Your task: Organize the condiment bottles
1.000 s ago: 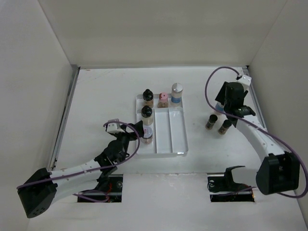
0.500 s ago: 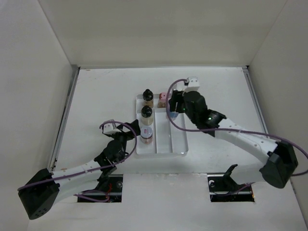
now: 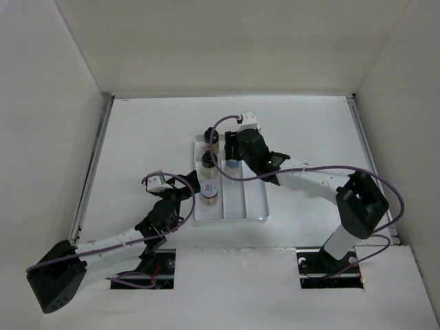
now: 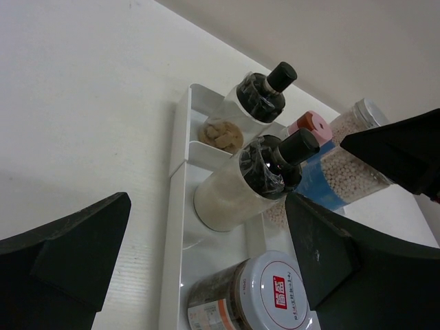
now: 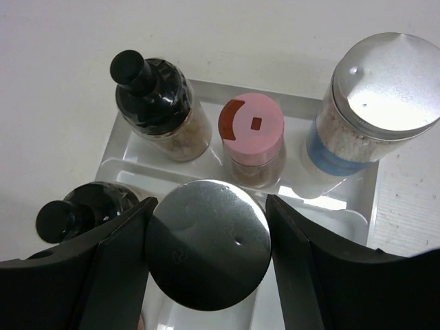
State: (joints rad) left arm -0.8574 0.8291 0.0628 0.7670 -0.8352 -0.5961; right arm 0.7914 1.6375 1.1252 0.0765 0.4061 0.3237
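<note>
A clear divided tray [image 3: 253,201] holds two black-capped brown bottles [image 3: 212,138] [image 3: 208,161] and a short white-lidded jar [image 3: 209,189] in its left column. My right gripper [image 5: 208,246] is shut on a silver-capped bottle [image 5: 206,240] and holds it over the tray's middle column, just in front of the pink-capped bottle [image 5: 251,128]. A second silver-capped, blue-labelled bottle [image 5: 383,86] stands at the tray's back right. My left gripper [image 4: 206,227] is open and empty beside the tray's left edge, with the white-lidded jar [image 4: 265,292] just ahead between its fingers.
The right arm [image 3: 309,179] lies across the table to the right of the tray. The tray's right column [image 5: 357,199] shows bare white. White walls close the table on three sides.
My right arm has swung from the right side of the table to over the tray, carrying the silver-capped bottle. My left gripper has stayed near the white-lidded jar.
</note>
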